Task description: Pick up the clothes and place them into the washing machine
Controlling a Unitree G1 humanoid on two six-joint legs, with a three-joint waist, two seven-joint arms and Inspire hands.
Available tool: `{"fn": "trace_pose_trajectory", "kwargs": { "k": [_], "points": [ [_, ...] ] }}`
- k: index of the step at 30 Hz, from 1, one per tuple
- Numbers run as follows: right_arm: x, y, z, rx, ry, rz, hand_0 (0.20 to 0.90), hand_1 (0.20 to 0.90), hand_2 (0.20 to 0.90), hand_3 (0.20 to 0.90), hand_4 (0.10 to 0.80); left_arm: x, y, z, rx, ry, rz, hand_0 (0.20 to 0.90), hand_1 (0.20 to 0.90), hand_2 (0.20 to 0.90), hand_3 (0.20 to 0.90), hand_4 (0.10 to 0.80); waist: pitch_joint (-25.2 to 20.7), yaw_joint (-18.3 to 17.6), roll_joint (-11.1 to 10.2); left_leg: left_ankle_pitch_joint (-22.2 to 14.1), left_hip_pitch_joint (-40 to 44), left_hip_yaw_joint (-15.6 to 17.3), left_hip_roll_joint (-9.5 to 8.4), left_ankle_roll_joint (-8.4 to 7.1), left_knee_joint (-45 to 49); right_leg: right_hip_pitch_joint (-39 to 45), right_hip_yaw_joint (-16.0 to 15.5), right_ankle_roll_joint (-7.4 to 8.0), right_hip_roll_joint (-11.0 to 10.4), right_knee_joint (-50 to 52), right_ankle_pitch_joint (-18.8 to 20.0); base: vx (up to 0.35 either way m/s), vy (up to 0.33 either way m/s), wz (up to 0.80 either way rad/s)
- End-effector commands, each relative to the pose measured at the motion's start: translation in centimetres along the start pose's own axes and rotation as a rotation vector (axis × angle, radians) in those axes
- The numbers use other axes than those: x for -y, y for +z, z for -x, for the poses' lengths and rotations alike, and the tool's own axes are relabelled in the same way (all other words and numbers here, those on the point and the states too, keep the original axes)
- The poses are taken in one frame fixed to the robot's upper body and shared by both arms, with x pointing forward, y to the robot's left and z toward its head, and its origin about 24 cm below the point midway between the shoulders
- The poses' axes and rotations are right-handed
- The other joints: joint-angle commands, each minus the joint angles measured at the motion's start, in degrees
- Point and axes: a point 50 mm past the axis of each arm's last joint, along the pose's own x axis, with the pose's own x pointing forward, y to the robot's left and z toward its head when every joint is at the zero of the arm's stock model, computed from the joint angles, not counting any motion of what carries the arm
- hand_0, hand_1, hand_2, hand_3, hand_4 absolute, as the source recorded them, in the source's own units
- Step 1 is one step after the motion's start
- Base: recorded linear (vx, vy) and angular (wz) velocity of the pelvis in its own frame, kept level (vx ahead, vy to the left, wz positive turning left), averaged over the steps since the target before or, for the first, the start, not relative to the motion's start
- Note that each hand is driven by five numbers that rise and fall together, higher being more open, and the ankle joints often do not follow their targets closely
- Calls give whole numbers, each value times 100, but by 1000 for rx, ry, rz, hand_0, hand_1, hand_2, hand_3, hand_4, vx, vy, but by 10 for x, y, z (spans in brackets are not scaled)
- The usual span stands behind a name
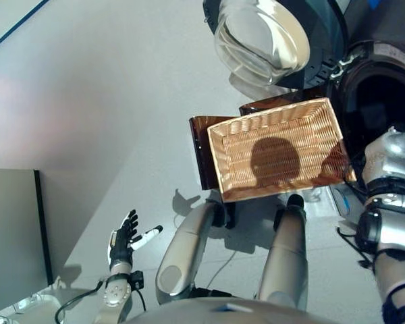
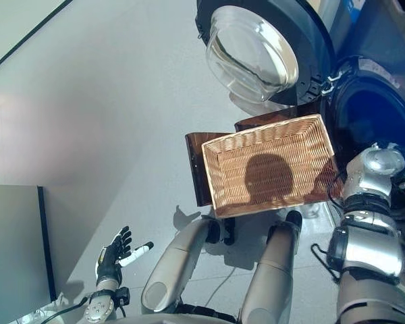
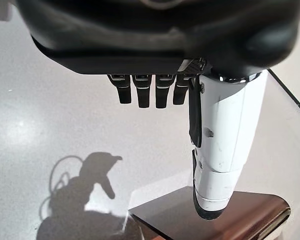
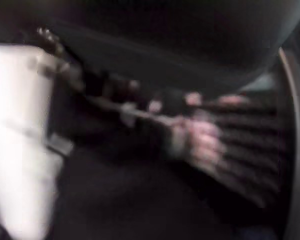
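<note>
The wicker basket [image 1: 270, 116] stands on a brown stand [image 1: 202, 152] in front of me and holds no clothes. To its right is the washing machine's dark drum opening [image 2: 371, 115], with the round glass door [image 1: 260, 34] swung open. My right arm [image 1: 391, 175] reaches into that opening, and its hand is hidden from the eye views. In the right wrist view the right hand's white thumb [image 4: 20, 135] shows against the dark drum, beside a blurred pinkish patch [image 4: 202, 137] that I cannot identify. My left hand [image 1: 121, 239] hangs open and holds nothing at the lower left.
A grey cabinet [image 1: 13, 229] stands at the left edge. Pale floor [image 1: 108, 101] spreads to the left of the basket. The brown stand's edge [image 3: 210, 220] shows past the left hand in its wrist view.
</note>
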Motion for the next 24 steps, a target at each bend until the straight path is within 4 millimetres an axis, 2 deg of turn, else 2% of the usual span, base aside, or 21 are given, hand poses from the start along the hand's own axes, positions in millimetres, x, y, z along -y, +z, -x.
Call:
{"fn": "trace_pose_trajectory", "kwargs": {
  "k": [1,6,7,8,10,13,14,16,19,22,24],
  "points": [
    [63,80,-52,522,-205,248,900,900,900,900,800,-46,-17,19,-33,154,-30,900,900,900,900,800,-814,-47,-84,565,-189,-545,32,-428,-666,41,-569,-1144,683,-250,51,6,6,-16],
    [44,80,-35,492,-115,131,900,900,900,900,800,-46,-17,17,-45,155,-2,900,900,900,900,800,-811,-9,-138,626,-207,-592,-19,-428,-732,75,-603,-1136,649,-304,106,-2,1,-3],
    [36,78,-26,503,-76,104,900,900,900,900,800,-45,-18,17,-47,149,-2,900,900,900,900,800,-798,-10,-154,653,-188,-593,-20,-434,-759,92,-615,-1131,642,-328,132,-11,6,-4],
    [23,67,-14,489,1,83,900,900,900,900,800,-43,-19,18,-53,145,-4,900,900,900,900,800,-786,-6,-187,690,-147,-608,-19,-436,-814,140,-623,-1120,638,-385,173,-10,-5,-6],
    [10,58,-4,475,80,88,900,900,900,900,800,-43,-19,17,-54,138,-10,900,900,900,900,800,-763,24,-233,721,-101,-603,-8,-428,-880,186,-639,-1114,641,-437,207,-16,-6,-7],
    [-19,32,23,398,261,81,900,900,900,900,800,-42,-21,16,-65,129,-18,900,900,900,900,800,-742,89,-319,780,-31,-614,8,-424,-957,262,-657,-1108,641,-502,279,-13,-5,-6],
    [-19,33,23,398,262,80,900,900,900,900,800,-42,-21,16,-65,130,-18,900,900,900,900,800,-736,84,-322,783,-23,-614,8,-425,-963,270,-656,-1108,641,-507,281,-1,-4,-3],
    [-37,14,50,348,372,56,900,900,900,900,800,-40,-18,14,-55,123,-14,900,900,900,900,800,-737,129,-386,832,55,-657,-1,-433,-1015,398,-721,-1102,612,-586,318,11,-32,-5],
    [-56,-23,89,167,497,-8,900,900,900,900,800,-42,-16,10,-57,134,-24,900,900,900,900,800,-765,254,-523,877,210,-795,-32,-444,-1098,669,-893,-1085,536,-727,327,22,-72,12],
    [-69,-35,119,69,563,-64,900,900,900,900,800,-43,-8,4,-24,130,-37,900,900,900,900,800,-743,383,-592,926,261,-912,-76,-451,-1124,824,-1049,-1077,472,-790,343,-8,-73,27],
    [-72,-39,128,31,583,-85,900,900,900,900,800,-45,-2,1,1,121,-53,900,900,900,900,800,-714,470,-606,970,277,-1031,-141,-464,-1139,917,-1185,-1075,403,-839,350,-23,-86,50]
  ]
}}
